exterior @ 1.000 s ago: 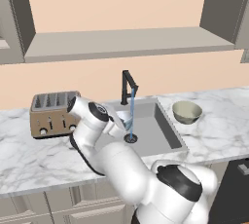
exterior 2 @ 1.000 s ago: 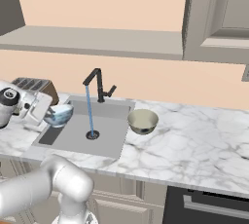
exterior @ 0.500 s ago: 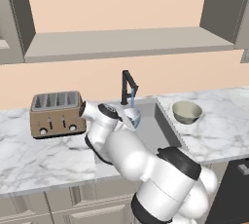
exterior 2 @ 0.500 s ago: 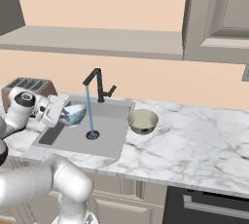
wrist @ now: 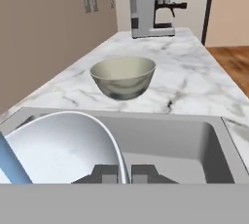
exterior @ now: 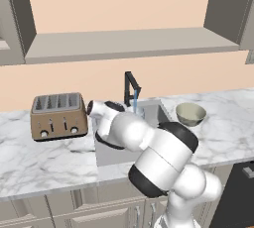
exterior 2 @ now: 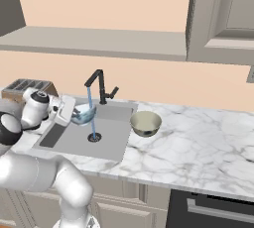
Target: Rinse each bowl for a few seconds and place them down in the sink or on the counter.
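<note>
the gripper (wrist: 124, 173) is clamped on the rim of the light blue bowl (exterior 2: 82, 114), one dark fingertip (wrist: 103, 173) on the inside of the wall and the other on the outside, the jaws pressed nearly together with only the thin rim between them. the bowl hangs above the sink (exterior 2: 115, 134), over the basin's left part near its back edge, close under the black angular faucet (exterior 2: 99, 86). a thin blue stream of water (exterior 2: 92, 115) falls from the spout past the bowl's right side to the round dark drain (exterior 2: 94, 137) in the basin floor; in the hand view the stream crosses the bowl's left side. the bowl is glossy, pale blue outside with a smooth white inside and a thin light rim, tilted so its opening faces partly toward the hand.

the olive-beige bowl (exterior 2: 146, 123) stands upright on the counter (exterior 2: 198, 145), just beside the sink's right edge. it is dull, round, with a paler inside. the counter is white marble with grey veins.

a brown four-slot toaster (exterior: 57, 115) sits on the counter left of the sink, near the wall. in the hand view a grey coffee machine (wrist: 150, 7) stands at the far end of the counter.
</note>
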### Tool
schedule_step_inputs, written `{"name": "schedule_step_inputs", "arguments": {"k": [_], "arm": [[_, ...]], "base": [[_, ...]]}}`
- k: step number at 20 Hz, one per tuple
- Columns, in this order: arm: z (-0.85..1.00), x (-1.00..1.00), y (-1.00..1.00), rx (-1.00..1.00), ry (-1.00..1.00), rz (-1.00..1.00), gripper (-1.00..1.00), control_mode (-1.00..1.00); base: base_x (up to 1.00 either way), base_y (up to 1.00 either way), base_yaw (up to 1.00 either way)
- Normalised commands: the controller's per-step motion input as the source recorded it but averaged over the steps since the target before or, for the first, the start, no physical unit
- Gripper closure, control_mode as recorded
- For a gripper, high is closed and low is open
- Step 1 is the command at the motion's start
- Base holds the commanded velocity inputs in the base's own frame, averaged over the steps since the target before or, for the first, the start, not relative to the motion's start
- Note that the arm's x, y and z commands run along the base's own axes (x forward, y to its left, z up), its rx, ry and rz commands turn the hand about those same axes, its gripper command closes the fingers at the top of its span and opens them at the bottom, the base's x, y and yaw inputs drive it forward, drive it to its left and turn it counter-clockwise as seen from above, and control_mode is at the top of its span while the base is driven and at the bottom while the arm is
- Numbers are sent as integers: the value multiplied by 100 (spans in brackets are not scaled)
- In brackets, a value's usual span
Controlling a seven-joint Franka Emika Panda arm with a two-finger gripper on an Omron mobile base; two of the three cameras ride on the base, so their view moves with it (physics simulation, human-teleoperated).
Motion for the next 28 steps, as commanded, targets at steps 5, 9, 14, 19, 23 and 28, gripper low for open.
{"name": "schedule_step_inputs", "arguments": {"k": [5,9,14,19,23,28], "arm": [[-19,35,0,0,0,-1,100,-100],[-23,-13,18,0,-4,0,100,-100],[-18,-4,6,0,-3,-1,100,-100],[-7,-13,-29,0,-2,-1,100,-100],[-10,-32,-3,1,-3,0,100,-100],[-11,-31,-6,8,0,0,100,-100]], "base": [[0,0,0],[0,0,0],[0,0,0],[0,0,0],[0,0,0],[0,0,0]]}}
